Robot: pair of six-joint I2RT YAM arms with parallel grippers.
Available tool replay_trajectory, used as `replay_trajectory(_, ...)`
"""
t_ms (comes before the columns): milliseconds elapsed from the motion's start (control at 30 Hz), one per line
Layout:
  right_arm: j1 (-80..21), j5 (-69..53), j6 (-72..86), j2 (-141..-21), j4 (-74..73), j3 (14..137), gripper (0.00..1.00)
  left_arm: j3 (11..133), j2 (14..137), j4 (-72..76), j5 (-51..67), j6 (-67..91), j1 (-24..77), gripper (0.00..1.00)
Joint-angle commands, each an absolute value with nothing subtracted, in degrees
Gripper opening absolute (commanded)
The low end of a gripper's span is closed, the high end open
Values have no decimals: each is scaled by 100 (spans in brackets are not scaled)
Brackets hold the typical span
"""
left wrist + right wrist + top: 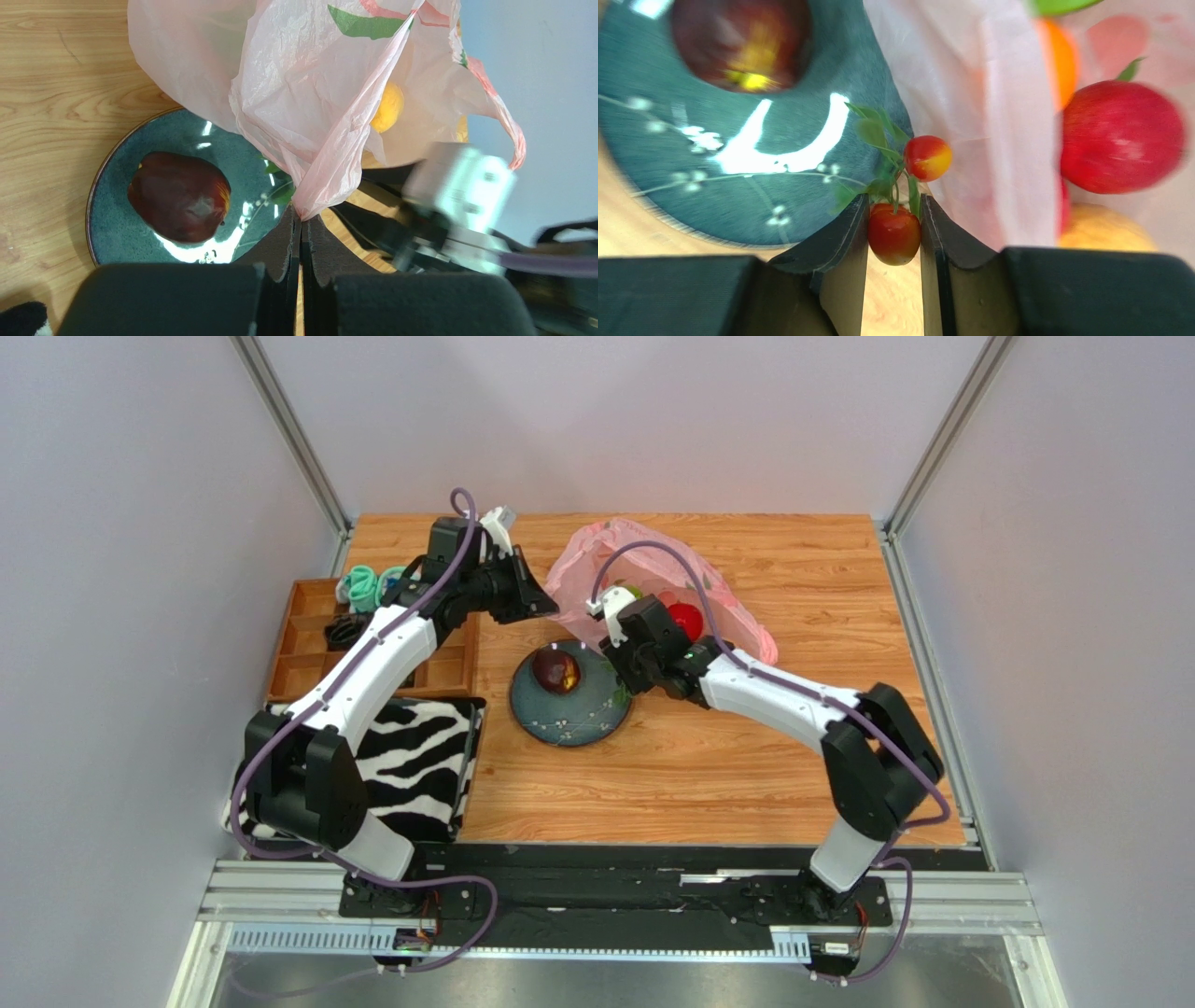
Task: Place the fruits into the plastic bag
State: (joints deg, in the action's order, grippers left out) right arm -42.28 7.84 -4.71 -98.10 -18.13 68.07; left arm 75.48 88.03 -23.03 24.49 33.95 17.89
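The pink plastic bag [631, 567] lies at the back middle of the table, with a red apple [685, 619], an orange [1060, 59] and a yellow-orange peach [1106, 231] showing inside it. My left gripper [302, 220] is shut on the bag's edge [316, 199] and holds it up. My right gripper [894, 210] is shut on the red berries with green leaves [894, 234], just above the rim of the dark blue-grey plate [568, 717] and beside the bag's mouth. A dark purple fruit [557, 672] lies on the plate.
A wooden compartment tray [316, 637] with small items stands at the left. A zebra-striped cloth [414, 763] lies at the near left. Grey walls close in the table on three sides.
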Motion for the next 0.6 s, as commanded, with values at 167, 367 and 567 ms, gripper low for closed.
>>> replay_trajectory(167, -4272, 527, -35, -7955, -1934, 6829, 6, 7629, 8569, -2320, 2426, 3322, 1767, 0)
replay_trajectory(367, -4271, 1107, 97, -7506, -1942, 7153, 3, 7638, 8508, -2364, 2426, 3296, 1767, 0)
replay_trajectory(567, -4166, 1274, 26, -7883, -1995, 7356, 0, 7603, 8332, -2391, 2400, 3287, 1767, 0)
